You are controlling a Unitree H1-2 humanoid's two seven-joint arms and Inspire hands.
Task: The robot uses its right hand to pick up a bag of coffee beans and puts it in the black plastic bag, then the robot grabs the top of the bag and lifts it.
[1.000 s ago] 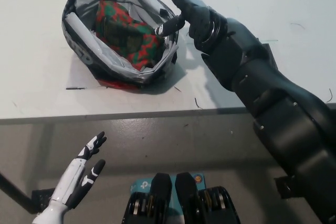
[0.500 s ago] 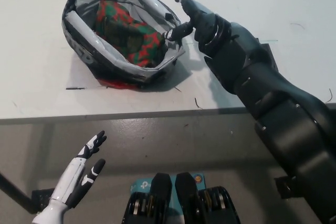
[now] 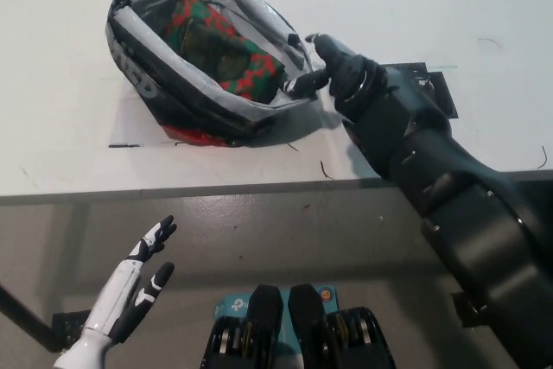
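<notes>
One black right hand (image 3: 333,65) is open around the rim of the black plastic bag (image 3: 186,101), which lies on the white table (image 3: 449,6) just left of it. The red-green coffee bag (image 3: 226,47) sits inside. White left hand (image 3: 130,287) rests low, fingers spread, holding nothing.

Black right robot hand (image 3: 333,66) is open around the black plastic bag's (image 3: 173,101) rim; coffee bag (image 3: 226,49) inside.

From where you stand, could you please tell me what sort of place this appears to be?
Probably a lab or test workspace, not a home: a plain white table over a bare grey floor, holding only a black plastic bag with a red-and-green coffee bag inside, the black right hand open around its rim.
</notes>
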